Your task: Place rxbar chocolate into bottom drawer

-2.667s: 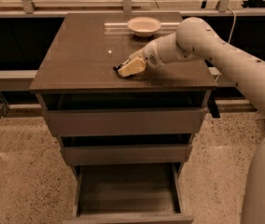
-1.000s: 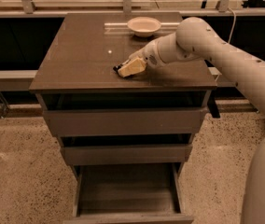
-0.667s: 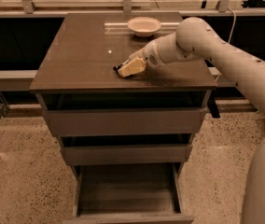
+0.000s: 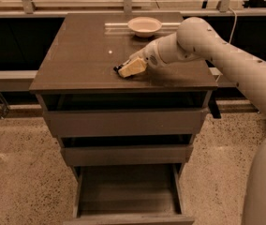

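The cabinet (image 4: 77,55) has a smooth, dark brown top which is a little glossy and shows a small bright reflection near its middle. Below the top are three grey-brown drawers with flat, plain fronts. The top drawer (image 4: 123,123) and the middle drawer (image 4: 126,154) are each pulled out a little. The bottom drawer (image 4: 128,218) is pulled far out and shows a wide, shallow tray with a bare floor inside. At the back of the top stands a round, shallow white bowl (image 4: 144,26). The robot arm (image 4: 226,55) is made of thick, rounded, cream-coloured segments and comes in from the right. The floor (image 4: 20,172) is a pale, speckled stone surface. Behind the cabinet there is a dark wall with a light rail along its upper edge. The gripper (image 4: 132,68) is low on the cabinet top, near the middle of the front half, with its pale wedge-shaped end pointing to the left. The rxbar chocolate (image 4: 118,70) shows only as a small black piece at the tip of the gripper, lying on the cabinet top, well apart from the bowl. I cannot tell if the closed jaws hold the bar.
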`<state>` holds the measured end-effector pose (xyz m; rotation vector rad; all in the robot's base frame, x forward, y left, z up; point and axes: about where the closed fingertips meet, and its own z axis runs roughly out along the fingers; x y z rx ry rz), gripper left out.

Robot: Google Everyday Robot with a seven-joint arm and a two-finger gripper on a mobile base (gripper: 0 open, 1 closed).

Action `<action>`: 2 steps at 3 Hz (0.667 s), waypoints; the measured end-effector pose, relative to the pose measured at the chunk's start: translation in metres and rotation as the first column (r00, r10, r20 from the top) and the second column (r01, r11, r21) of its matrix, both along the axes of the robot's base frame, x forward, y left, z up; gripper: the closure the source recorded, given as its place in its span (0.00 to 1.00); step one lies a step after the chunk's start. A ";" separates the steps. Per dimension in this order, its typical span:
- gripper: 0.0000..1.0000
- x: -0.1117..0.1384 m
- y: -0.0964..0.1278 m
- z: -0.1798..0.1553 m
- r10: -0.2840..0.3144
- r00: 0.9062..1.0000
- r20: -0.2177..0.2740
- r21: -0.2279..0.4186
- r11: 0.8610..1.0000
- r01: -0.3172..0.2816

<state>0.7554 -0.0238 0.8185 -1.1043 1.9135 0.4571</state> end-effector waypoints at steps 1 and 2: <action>1.00 0.000 0.000 0.000 0.000 1.000 0.000 0.000 1.000 0.000; 0.81 0.000 0.000 0.000 0.000 1.000 0.000 0.000 1.000 0.000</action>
